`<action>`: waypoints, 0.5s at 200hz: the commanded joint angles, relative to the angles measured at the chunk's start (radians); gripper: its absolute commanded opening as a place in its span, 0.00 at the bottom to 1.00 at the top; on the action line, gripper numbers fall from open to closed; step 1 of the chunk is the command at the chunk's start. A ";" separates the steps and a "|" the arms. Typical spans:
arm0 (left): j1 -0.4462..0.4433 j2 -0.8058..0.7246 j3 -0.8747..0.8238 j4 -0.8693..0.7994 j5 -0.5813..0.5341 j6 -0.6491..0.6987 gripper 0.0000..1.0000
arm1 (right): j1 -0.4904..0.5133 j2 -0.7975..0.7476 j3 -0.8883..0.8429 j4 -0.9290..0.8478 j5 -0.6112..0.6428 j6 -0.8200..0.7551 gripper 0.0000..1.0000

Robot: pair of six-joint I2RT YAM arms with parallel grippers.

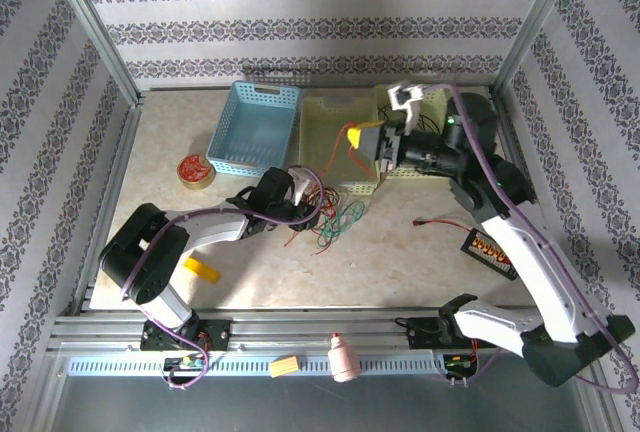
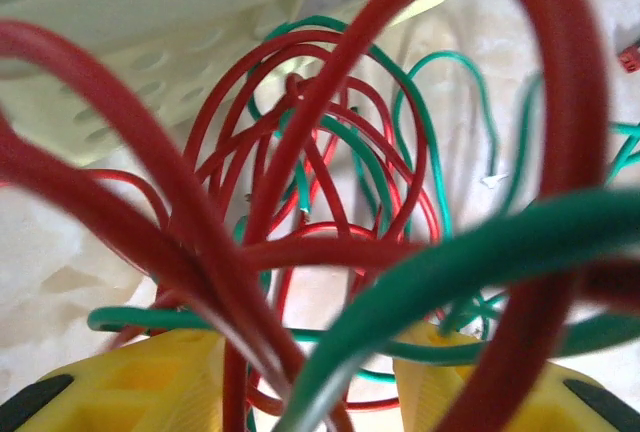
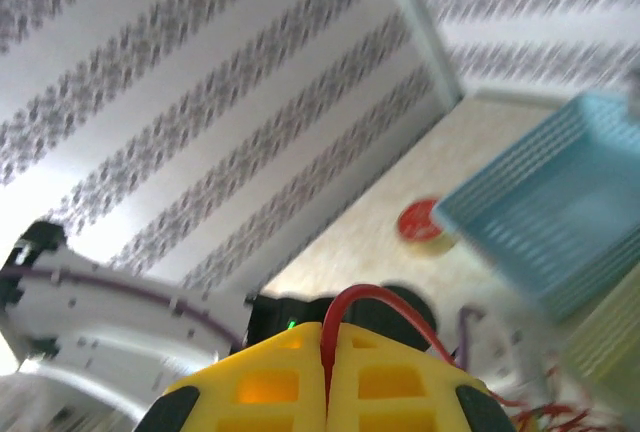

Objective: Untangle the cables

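Observation:
The cables (image 1: 330, 217) lie as a loose tangle of red and green wires on the table, in front of the pale green basket (image 1: 340, 117). My left gripper (image 1: 300, 192) is down at the tangle's left side. Seen from the left wrist, its yellow fingers (image 2: 130, 382) stand apart, and red and green loops (image 2: 300, 252) pass loosely between and in front of them. My right gripper (image 1: 358, 138) is raised over the basket and shut on a red cable (image 3: 372, 295). That cable arches out from between the closed pads and runs down to the tangle.
A blue basket (image 1: 255, 127) stands at the back left, with a red tape roll (image 1: 193, 169) beside it. A yellow block (image 1: 201, 270) lies near the left arm. A black and orange board (image 1: 490, 249) with a red lead lies right of the tangle.

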 commanded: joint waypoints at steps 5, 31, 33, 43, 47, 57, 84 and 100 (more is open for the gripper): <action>0.017 -0.014 -0.040 0.004 -0.040 -0.017 0.48 | -0.019 -0.052 0.053 0.078 0.274 -0.093 0.00; 0.021 -0.041 -0.073 0.006 -0.049 -0.020 0.52 | -0.020 -0.056 0.015 0.190 0.428 -0.084 0.00; 0.021 -0.044 -0.076 0.005 -0.048 -0.019 0.53 | -0.020 -0.052 0.016 0.193 0.435 -0.084 0.00; 0.021 -0.054 -0.083 0.005 -0.046 -0.019 0.54 | -0.019 -0.034 0.020 0.211 0.453 -0.086 0.00; 0.022 -0.056 -0.083 0.004 -0.045 -0.017 0.55 | -0.019 -0.024 0.024 0.219 0.456 -0.086 0.00; 0.024 -0.062 -0.086 0.002 -0.040 -0.017 0.56 | -0.019 -0.002 0.037 0.237 0.438 -0.091 0.00; 0.031 -0.063 -0.091 0.004 -0.018 -0.016 0.61 | -0.016 0.068 0.108 0.286 0.398 -0.087 0.00; 0.038 -0.063 -0.094 0.006 -0.012 -0.018 0.64 | -0.006 0.105 0.160 0.303 0.413 -0.110 0.00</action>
